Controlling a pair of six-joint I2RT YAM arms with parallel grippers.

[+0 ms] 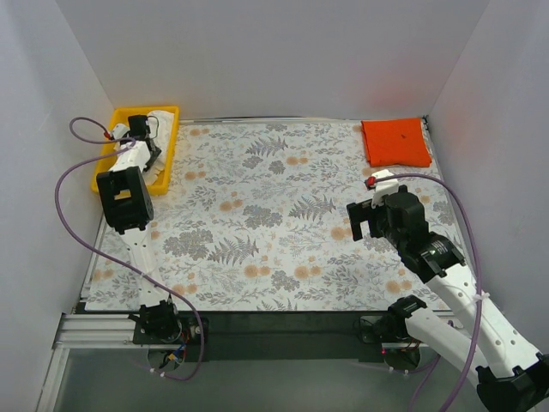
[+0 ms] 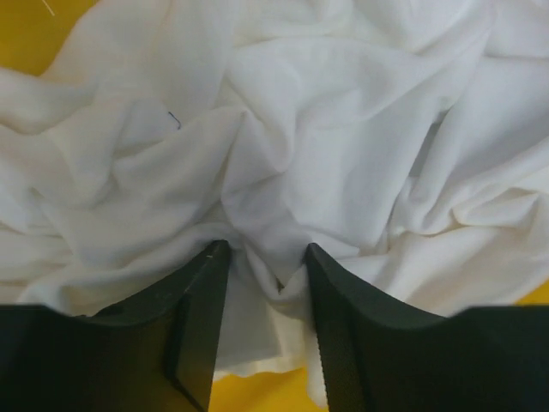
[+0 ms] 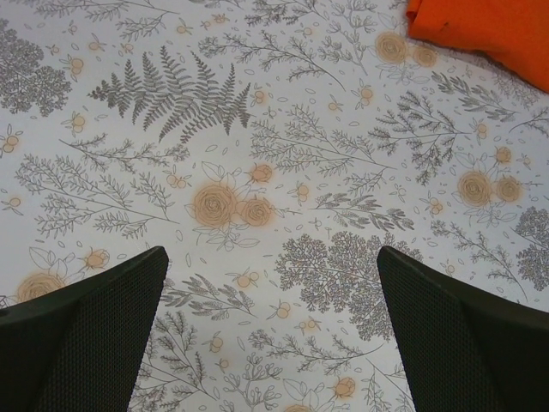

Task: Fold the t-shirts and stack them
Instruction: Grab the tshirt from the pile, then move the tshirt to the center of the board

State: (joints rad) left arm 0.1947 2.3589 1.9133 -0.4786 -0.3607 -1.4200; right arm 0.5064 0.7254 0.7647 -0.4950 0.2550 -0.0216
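Note:
The white t-shirt (image 1: 161, 118) lies crumpled in the yellow tray (image 1: 174, 129) at the far left. In the left wrist view it (image 2: 326, 112) fills the frame in loose folds. My left gripper (image 1: 142, 137) (image 2: 266, 249) is down in the tray, its jaws partly open, with a raised fold of the white cloth between the fingers (image 2: 202, 300). The orange-red t-shirt (image 1: 395, 142) (image 3: 489, 26) lies folded in a square at the far right corner. My right gripper (image 1: 360, 221) (image 3: 272, 253) is wide open and empty, hovering above the bare mat near and left of that shirt.
A floral-print mat (image 1: 274, 215) (image 3: 257, 129) covers the table. White walls close in the left, back and right sides. The tray's yellow bottom (image 2: 257, 390) shows beneath the cloth. Purple cables (image 1: 69, 172) loop beside the left arm.

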